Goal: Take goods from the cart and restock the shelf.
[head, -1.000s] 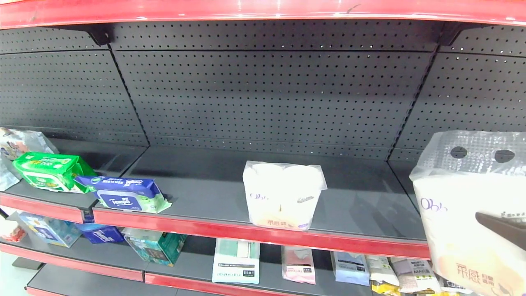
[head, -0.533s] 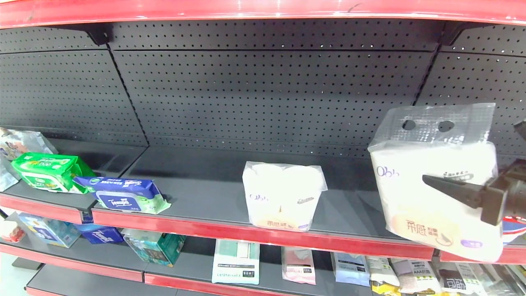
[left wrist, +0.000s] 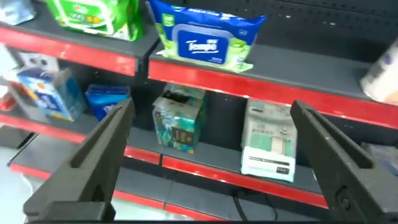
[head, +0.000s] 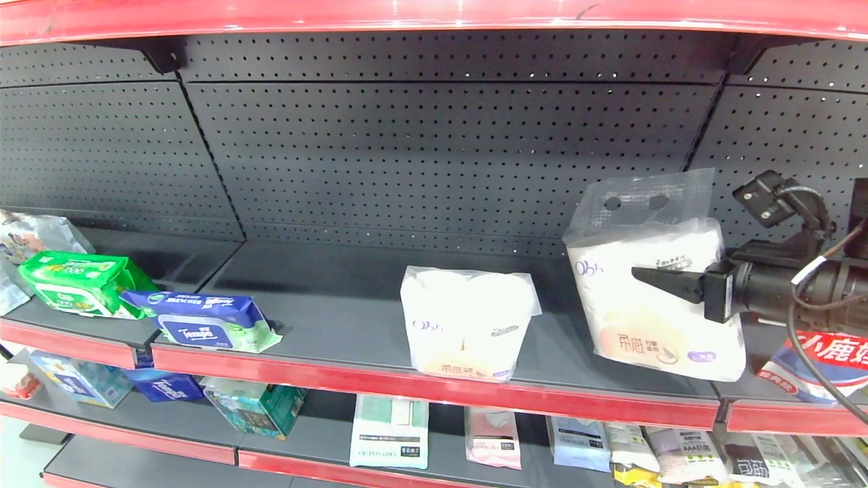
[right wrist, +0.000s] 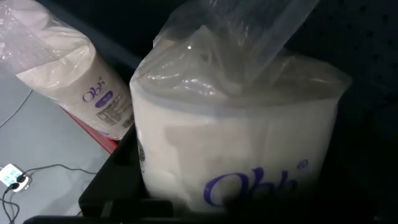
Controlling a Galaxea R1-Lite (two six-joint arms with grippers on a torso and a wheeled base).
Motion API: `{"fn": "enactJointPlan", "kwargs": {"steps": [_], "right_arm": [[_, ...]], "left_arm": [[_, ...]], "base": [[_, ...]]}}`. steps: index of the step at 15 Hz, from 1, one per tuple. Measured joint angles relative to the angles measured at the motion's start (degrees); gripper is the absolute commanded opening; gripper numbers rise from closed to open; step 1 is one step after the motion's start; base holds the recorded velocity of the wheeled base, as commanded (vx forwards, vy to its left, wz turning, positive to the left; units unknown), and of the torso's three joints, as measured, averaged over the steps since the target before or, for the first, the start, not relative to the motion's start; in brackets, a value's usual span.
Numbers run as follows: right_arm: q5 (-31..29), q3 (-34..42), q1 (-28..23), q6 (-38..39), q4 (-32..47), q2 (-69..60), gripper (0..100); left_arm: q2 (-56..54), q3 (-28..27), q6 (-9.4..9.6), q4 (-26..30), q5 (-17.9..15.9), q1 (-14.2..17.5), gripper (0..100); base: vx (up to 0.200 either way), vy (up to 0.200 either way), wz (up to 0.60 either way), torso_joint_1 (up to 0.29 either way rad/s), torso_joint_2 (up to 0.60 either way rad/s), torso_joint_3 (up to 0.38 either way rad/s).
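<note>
A pack of white tissue rolls (head: 661,325) in clear plastic with a two-hole handle hangs tilted over the right part of the grey shelf board (head: 339,318); whether it touches the board is unclear. My right gripper (head: 651,281) is shut on its sides, one black finger (head: 668,285) across its front. In the right wrist view the held pack (right wrist: 242,155) is close up, with a second identical pack (right wrist: 62,68) beyond it. That second pack (head: 468,322) stands upright at the shelf's front middle. My left gripper (left wrist: 211,168) is open and holds nothing, low before the lower shelves.
A blue wipes pack (head: 207,320) and a green pack (head: 81,281) lie at the shelf's left. A red-and-white pack (head: 814,366) lies right of the held one. Lower shelves (head: 434,468) hold several goods. A red-edged shelf (head: 434,17) overhangs above. Bare board lies between the tissue packs.
My right gripper has carried the tissue pack left from the lower right edge, farther in over the shelf board. The pack standing on the shelf has not moved.
</note>
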Motion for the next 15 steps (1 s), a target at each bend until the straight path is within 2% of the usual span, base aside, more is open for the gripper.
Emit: {"fn": "enactJointPlan", "kwargs": {"steps": [3,6,7,10,11,12,14,15], "right_arm": [[0.0,-1.4,0.6,0.0,-0.6,2.8,0],[0.0,-1.9,0.7,0.0,-0.7,3.9,0],[0.0,-1.9,0.7,-0.1,-0.7,4.1,0],[0.0,-1.8,0.7,-0.4,-0.6,4.4,0],[0.0,-1.7,0.7,-0.5,-0.6,4.4,0],[0.0,-1.6,0.7,-0.5,-0.6,4.5,0],[0.0,-1.7,0.7,-0.5,-0.6,4.9,0],[0.0,-1.9,0.7,-0.5,-0.7,5.0,0]], "left_arm": [[0.1,0.3,-0.1,0.0,1.3,1.1,100],[0.1,0.3,-0.54,0.0,0.6,8.6,100],[-0.3,0.3,-0.46,0.0,-1.4,9.7,100],[-2.7,0.4,0.79,-0.1,-11.0,10.4,100],[-3.2,0.4,1.46,-0.1,-13.3,10.6,100],[-3.6,0.5,3.1,-0.1,-15.2,10.7,100],[-4.1,0.5,5.81,-0.1,-16.2,10.8,100],[-4.3,0.5,6.35,-0.1,-16.4,10.8,100]], "base": [[0.0,0.0,0.0,0.0,0.0,0.0],[0.0,0.0,0.0,0.0,0.0,0.0],[0.0,0.0,0.0,0.0,0.0,0.0],[0.0,0.0,0.0,0.0,0.0,0.0],[0.0,0.0,0.0,0.0,0.0,0.0],[0.0,0.0,0.0,0.0,0.0,0.0],[0.0,0.0,0.0,0.0,0.0,0.0],[0.0,0.0,0.0,0.0,0.0,0.0]]}}
